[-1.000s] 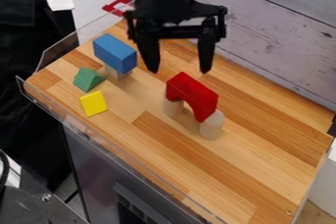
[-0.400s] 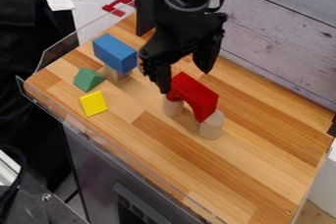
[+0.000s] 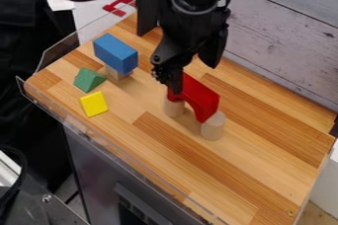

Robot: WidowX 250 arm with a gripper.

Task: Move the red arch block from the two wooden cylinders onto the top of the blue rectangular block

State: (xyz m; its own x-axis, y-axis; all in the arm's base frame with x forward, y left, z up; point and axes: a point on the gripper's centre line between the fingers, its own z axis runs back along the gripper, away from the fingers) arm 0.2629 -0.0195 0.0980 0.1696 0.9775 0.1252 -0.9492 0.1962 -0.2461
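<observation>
Open gripper poised at the red arch

The black gripper [image 3: 193, 79] hangs at twelve o'clock of the red arch [image 3: 203, 99], fingers parted; one finger overlaps the arch's ten o'clock end in the view, the other stands apart from it towards one o'clock; whether the first finger touches the arch, I cannot tell.

The arch lies across two pale wooden cylinders, one [image 3: 174, 109] under its ten o'clock end, the other [image 3: 212, 127] under its five o'clock end; from the arch, a blue block [image 3: 115, 54] sits at ten o'clock, on top of a small wooden block [image 3: 118, 73]; a green triangular block [image 3: 88, 79] lies between nine and ten o'clock; a yellow block [image 3: 94, 104] lies at nine o'clock, near the green one; all rest over the striped wooden tabletop [image 3: 251, 169].
</observation>
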